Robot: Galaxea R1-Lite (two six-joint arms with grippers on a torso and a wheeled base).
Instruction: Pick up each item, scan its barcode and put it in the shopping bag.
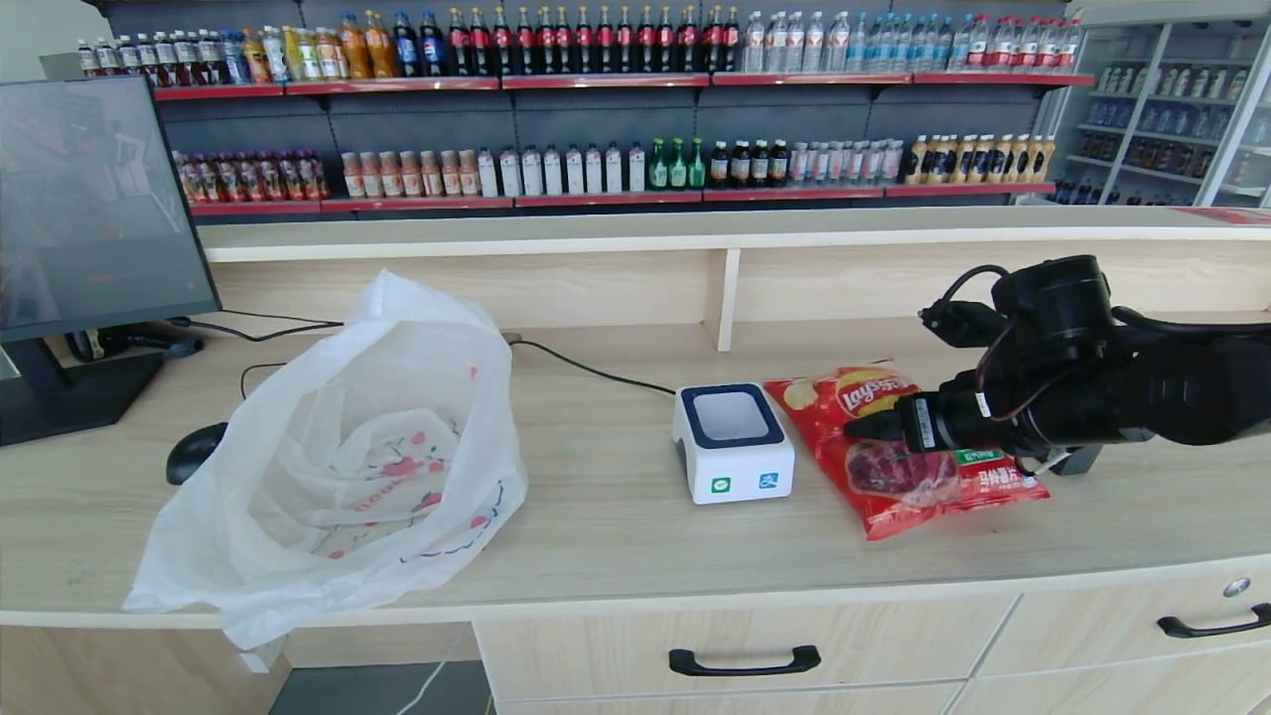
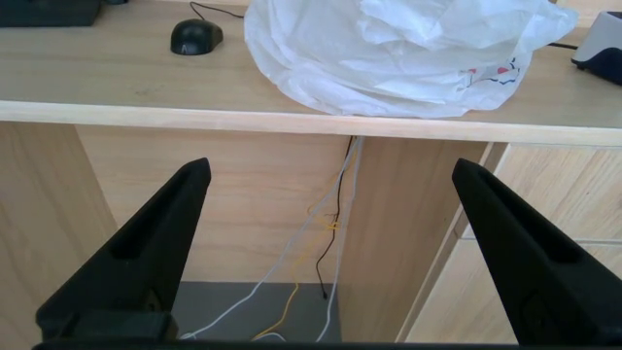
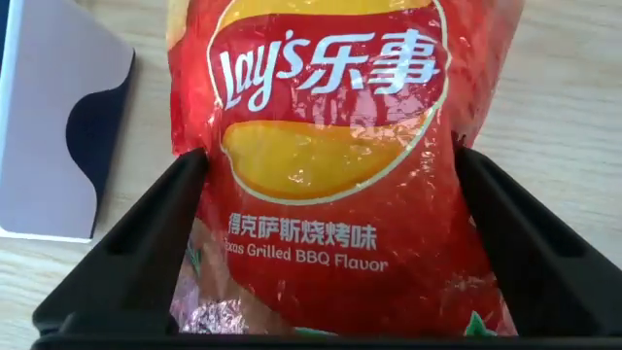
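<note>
Head view: the chip bag (image 1: 899,447) lies flat on the counter (image 1: 616,516) just right of the scanner (image 1: 733,442), with the right gripper (image 1: 869,427) low over it. The shopping bag (image 1: 367,467) slumps open well to the left. Left wrist view: the left gripper (image 2: 330,165) hangs below the counter edge, jaws wide apart, holding nothing. Right wrist view: fingers (image 3: 146,253) spread either side of the chip bag, not clamped. My worry is that slick, puffy foil squirting out sideways, or crushed chips if it pinches hard.

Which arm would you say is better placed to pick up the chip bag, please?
Right: the right gripper, open, straddles the chip bag beside the scanner. The left gripper hangs open below the counter edge.
</note>
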